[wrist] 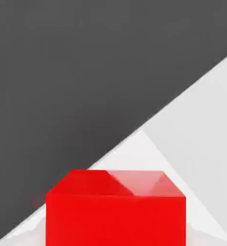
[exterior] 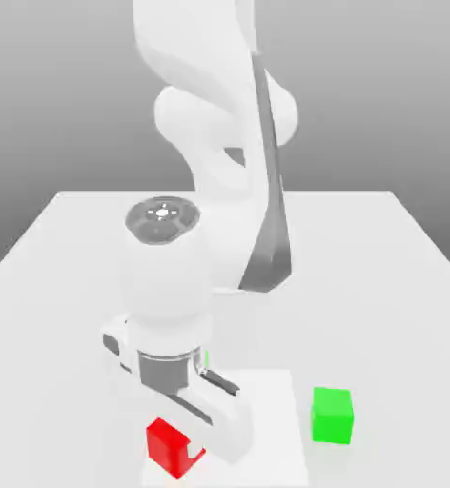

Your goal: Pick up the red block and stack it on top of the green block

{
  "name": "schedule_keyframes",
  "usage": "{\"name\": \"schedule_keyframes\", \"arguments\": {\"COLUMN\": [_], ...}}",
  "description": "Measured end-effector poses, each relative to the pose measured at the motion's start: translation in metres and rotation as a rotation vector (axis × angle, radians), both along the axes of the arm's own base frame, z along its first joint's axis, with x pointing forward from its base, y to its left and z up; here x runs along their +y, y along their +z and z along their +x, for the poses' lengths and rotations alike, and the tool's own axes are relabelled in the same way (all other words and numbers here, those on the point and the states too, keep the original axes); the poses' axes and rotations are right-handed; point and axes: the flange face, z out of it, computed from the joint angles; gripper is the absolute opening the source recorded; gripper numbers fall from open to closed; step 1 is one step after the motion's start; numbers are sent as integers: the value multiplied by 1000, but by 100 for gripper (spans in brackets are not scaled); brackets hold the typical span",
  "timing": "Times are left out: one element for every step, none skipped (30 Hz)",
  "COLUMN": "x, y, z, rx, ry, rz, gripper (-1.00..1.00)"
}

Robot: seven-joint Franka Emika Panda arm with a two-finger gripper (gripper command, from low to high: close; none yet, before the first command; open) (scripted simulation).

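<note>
In the exterior view the white table (exterior: 67, 248) spreads across the frame under a grey backdrop, and the Panda arm (exterior: 219, 124) bends down from above the middle toward the near edge. Furthest to the exterior view's left of the things near the hand is the red block (exterior: 170, 446). It sits on the table at the near edge, right under the claw (exterior: 186, 440), partly covered by the white finger housing that comes down over its corner on the exterior view's right. The claw is down at the block's level and the block lies between its fingers, but I cannot tell how wide the fingers stand or whether they actually press on the block's sides.

In the hand view the red block (wrist: 116, 211) looms large and very close to the camera, its top face catching a paler highlight, with the pale table (wrist: 202, 125) on one side and dark background beyond.

Moving on toward the exterior view's right, a lighter square patch (exterior: 276, 419) of the table surface lies beneath and beside the claw. Past it stands the green block (exterior: 332, 415), resting flat on the table, well apart from the claw and the red block, with bare tabletop between them.
</note>
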Motion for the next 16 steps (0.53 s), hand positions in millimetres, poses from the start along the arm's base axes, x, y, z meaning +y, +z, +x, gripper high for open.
{"name": "schedule_keyframes", "arguments": {"x": [22,47,71,98,134,171,200,213,202,198,196,196,196,196,196,196], "y": [8,15,21,26,31,36,38,33,26,16,6,-5,-16,-16,-16,-16], "z": [-3,-8,-14,-22,-35,-51,-67,-75,-72,-71,-70,-71,-72,-72,-72,-72], "rx": [-1,-2,-2,-2,-2,-1,-1,-1,-1,-2,-2,-1,-1,-1,-1,-1], "ry": [23,51,79,113,169,224,274,295,261,247,243,241,241,241,241,241], "rz": [4,7,9,10,10,7,4,1,-1,-2,-2,-2,-2,-2,-2,-2], "gripper": [-100,-100,-100,-100,-100,-100,-100,-100,-100,-100,-100,-100,100,100,100,100]}}
